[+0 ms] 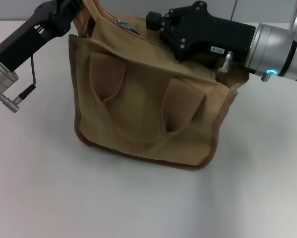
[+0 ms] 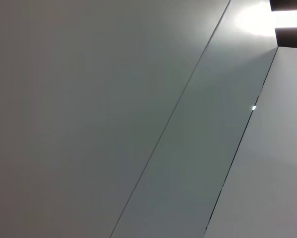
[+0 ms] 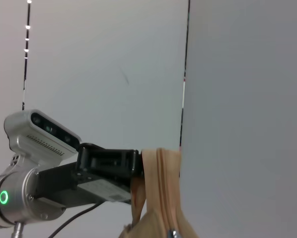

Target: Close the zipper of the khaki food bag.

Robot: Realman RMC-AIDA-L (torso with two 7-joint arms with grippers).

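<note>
Khaki food bag [image 1: 143, 114] standing on white table [image 1: 49, 188], zipper [image 1: 127, 25] pull lying near its left end, left gripper [image 1: 76, 11] pinching the bag's end fabric, right gripper [image 1: 156, 21] hovering over the top edge, fingers nearly closed, open tabletop surrounding.

I find almost nothing legible. A small white sticker [image 1: 217, 49] sits on the black housing of the right end effector [image 1: 156, 21] in my head view, but its dark characters are too small for me to read. A pale label under the left arm's black housing in the right wrist view is unreadable too.
</note>
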